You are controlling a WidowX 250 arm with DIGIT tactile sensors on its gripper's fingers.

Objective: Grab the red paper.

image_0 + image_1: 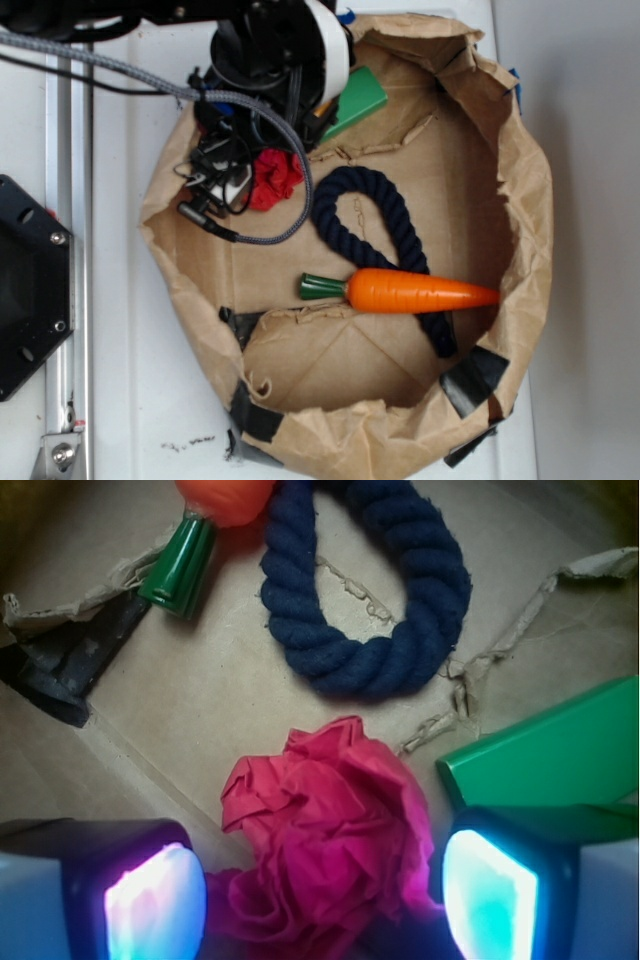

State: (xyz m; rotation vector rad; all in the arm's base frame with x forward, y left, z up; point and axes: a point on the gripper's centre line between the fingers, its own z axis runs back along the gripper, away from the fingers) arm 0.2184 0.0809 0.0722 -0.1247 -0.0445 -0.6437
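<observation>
The pincer (320, 890) stood wide, its two glowing pads (155, 900) low in the wrist view with the red paper (330, 830) lying between them; whether either pad touched the wad could not be told, and nothing was clamped. The red paper was a crumpled, many-folded wad resting on the brown floor of a paper bag (520, 200) that had been opened out and rolled down into a shallow basin. In the exterior view the red paper (275, 180) showed only partly, at the upper left of the bag's floor, with the robot's black arm and its grey braided cable (290, 215) over and around it. Just beside the wad, toward the bag's upper wall, lay a smooth green block (358, 98), its near corner close to one pad in the wrist view (545, 760). A dark blue rope (365, 220), bent into a loop, lay near the wad toward the middle of the bag, apart from it. An orange carrot (420, 291) with a green stem lay across the rope's long tail, well apart from the red paper. The bag sat on a white bench (130, 400), with black tape (478, 378) holding its torn lower rim.
</observation>
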